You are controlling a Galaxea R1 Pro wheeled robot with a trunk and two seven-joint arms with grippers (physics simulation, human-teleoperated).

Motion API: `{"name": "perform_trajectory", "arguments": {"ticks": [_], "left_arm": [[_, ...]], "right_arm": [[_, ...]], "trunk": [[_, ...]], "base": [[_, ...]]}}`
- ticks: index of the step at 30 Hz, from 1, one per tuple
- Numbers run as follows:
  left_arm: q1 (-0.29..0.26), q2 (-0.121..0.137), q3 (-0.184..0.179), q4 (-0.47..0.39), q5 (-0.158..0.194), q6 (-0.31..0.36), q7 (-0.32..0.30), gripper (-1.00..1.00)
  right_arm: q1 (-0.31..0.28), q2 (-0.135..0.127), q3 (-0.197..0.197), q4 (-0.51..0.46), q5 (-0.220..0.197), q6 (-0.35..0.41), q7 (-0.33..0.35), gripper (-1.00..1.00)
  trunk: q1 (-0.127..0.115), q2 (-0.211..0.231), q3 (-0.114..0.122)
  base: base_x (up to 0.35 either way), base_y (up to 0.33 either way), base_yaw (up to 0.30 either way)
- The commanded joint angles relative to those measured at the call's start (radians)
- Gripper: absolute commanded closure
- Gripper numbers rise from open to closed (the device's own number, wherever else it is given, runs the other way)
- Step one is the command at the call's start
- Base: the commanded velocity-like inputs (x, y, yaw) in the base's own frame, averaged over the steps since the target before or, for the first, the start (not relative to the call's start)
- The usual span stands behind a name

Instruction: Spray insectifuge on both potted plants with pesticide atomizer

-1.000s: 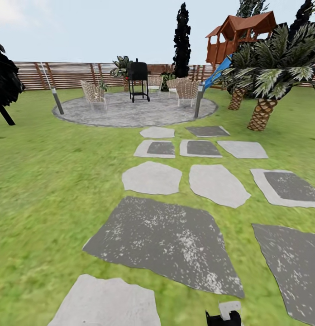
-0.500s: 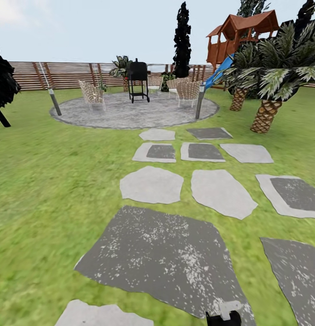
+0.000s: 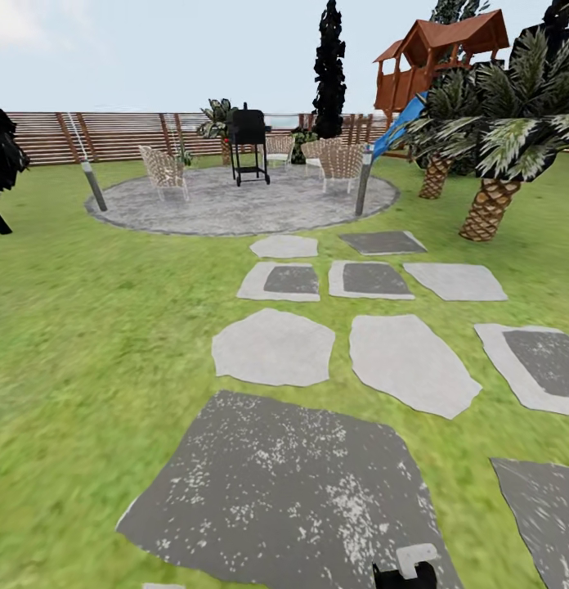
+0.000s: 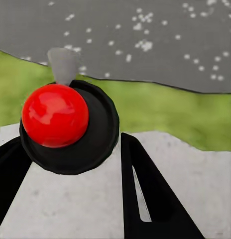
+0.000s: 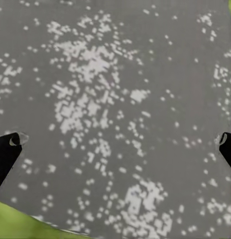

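The pesticide atomizer [image 4: 56, 115] has a round black body, a glossy red ball on top and a grey nozzle. It sits between the black fingers of my left gripper [image 4: 70, 143], which is shut on it. In the head view a black and pale part of my right gripper pokes up at the bottom edge. My right gripper [image 5: 115, 144] is open above a speckled dark slab, nothing between its fingertips [image 5: 7, 149]. A small green plant [image 3: 184, 154] stands by the left wicker chair, too far off to tell whether it is one of the potted plants.
Grey stepping slabs [image 3: 275, 347] lead over the garden lawn to a round paved patio [image 3: 235, 204] with wicker chairs, a black grill [image 3: 249, 139] and two short posts [image 3: 363, 184]. Palms [image 3: 497, 155] and a playhouse with a slide stand at the right, a slatted fence [image 3: 113, 135] behind.
The whole view has advanced towards the patio: the slabs slide down and grow, so the camera has moved forward. My right gripper keeps its place at the bottom edge.
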Motion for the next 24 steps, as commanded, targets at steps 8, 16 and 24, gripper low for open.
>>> {"name": "perform_trajectory", "arguments": {"ticks": [8,16,24], "left_arm": [[0.0,0.0,0.005,0.002,-0.011,-0.004,0.004,1.0],[-0.001,0.0,0.005,0.002,-0.011,-0.004,0.004,1.0],[0.0,0.0,0.005,0.002,-0.011,-0.004,0.004,1.0]], "right_arm": [[0.0,-0.001,-0.001,0.002,0.012,-0.002,-0.007,-1.0],[0.0,-0.001,-0.001,0.002,0.012,-0.001,-0.007,-1.0],[0.0,0.0,-0.001,0.002,0.012,0.0,-0.007,-1.0]], "trunk": [[0.0,0.0,-0.001],[0.0,0.0,-0.001],[0.0,0.0,-0.001]], "base": [[0.338,0.0,0.0],[0.338,0.0,0.0],[0.338,0.0,0.0]]}}
